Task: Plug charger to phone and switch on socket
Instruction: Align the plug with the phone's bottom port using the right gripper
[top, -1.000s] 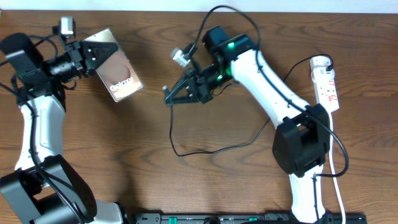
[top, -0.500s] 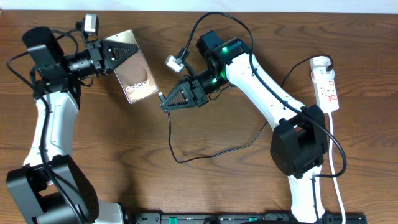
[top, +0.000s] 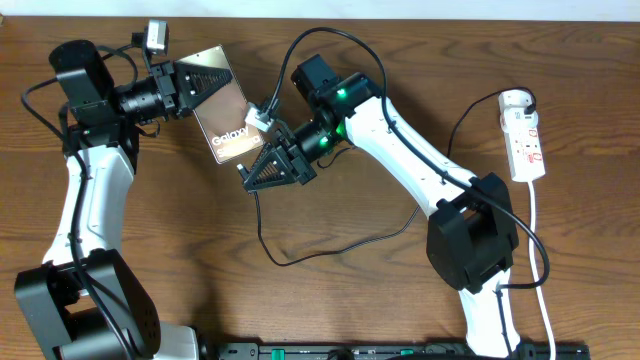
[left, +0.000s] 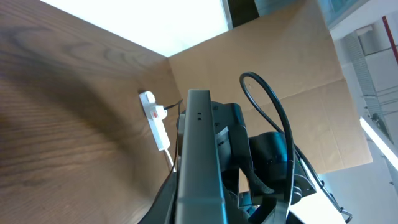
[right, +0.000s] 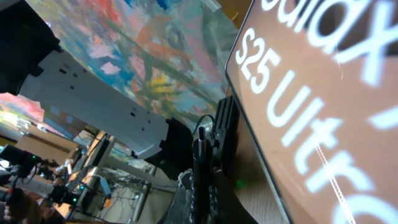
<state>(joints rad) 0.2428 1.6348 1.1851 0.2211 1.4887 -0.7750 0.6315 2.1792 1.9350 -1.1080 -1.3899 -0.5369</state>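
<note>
My left gripper (top: 193, 86) is shut on the phone (top: 226, 118), holding it tilted above the table with its "Galaxy" lettering facing up. In the left wrist view the phone (left: 199, 155) shows edge-on between my fingers. My right gripper (top: 258, 172) is shut on the charger's connector end (right: 200, 155), just below the phone's lower edge. I cannot tell whether the two touch. In the right wrist view the phone (right: 311, 93) fills the right side. The charger cable (top: 330, 243) loops across the table to the white socket (top: 526, 138) at the far right.
The socket's white cord (top: 543, 250) runs down the right edge of the table. The right arm's dark base (top: 472, 240) stands right of centre. From the left wrist camera the socket (left: 155, 121) lies far off on the wood, with a cardboard wall (left: 280, 56) behind it.
The left gripper carried the phone rightward and the right gripper carried the connector leftward and down, so the two have come together. Both grips stayed shut.
</note>
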